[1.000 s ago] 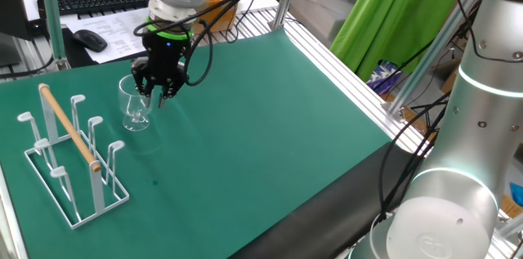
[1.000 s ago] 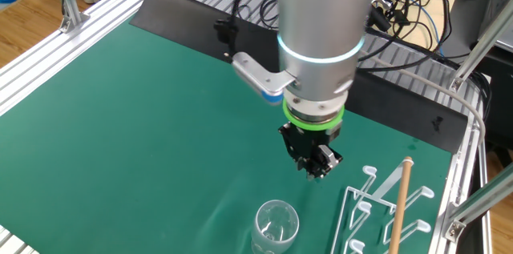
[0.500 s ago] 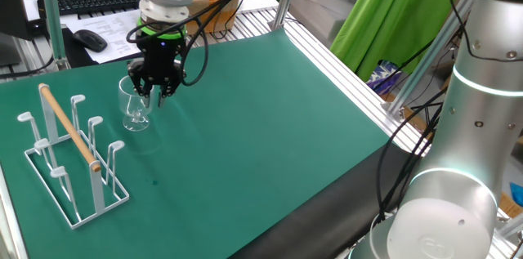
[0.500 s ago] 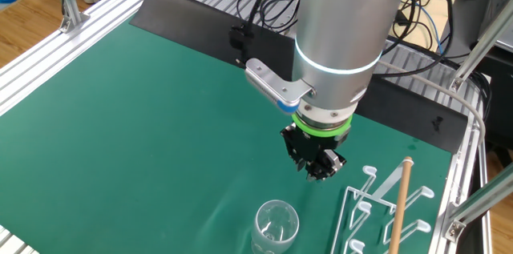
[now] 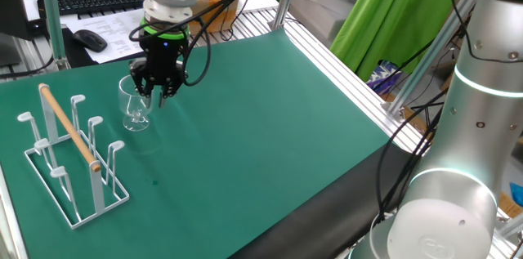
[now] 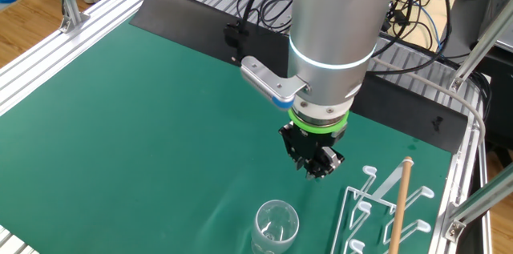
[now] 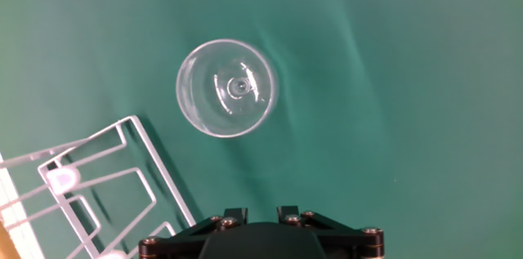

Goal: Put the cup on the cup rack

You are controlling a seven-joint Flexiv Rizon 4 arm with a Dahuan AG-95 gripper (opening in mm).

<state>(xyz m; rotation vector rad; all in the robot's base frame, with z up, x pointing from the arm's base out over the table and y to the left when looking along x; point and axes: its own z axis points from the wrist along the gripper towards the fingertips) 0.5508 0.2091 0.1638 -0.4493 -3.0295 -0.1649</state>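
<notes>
The small clear glass cup point(image 7: 227, 89) stands upright on the green bench point(image 5: 270, 128), just beside the white wire cup rack point(image 5: 69, 161) but not touching it. The black hand point(image 6: 318, 163) hangs above the bench close to the cup, pointing down. Its fingers sit close together with only a small gap, and they hold nothing. The rack's wooden rod point(image 5: 69, 128) slants across its pegs.

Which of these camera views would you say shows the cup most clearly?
The hand view: the cup is seen whole from straight above, rim and foot unobstructed. In one fixed view the gripper overlaps its rim. In the other fixed view the frame's bottom edge cuts it off.
</notes>
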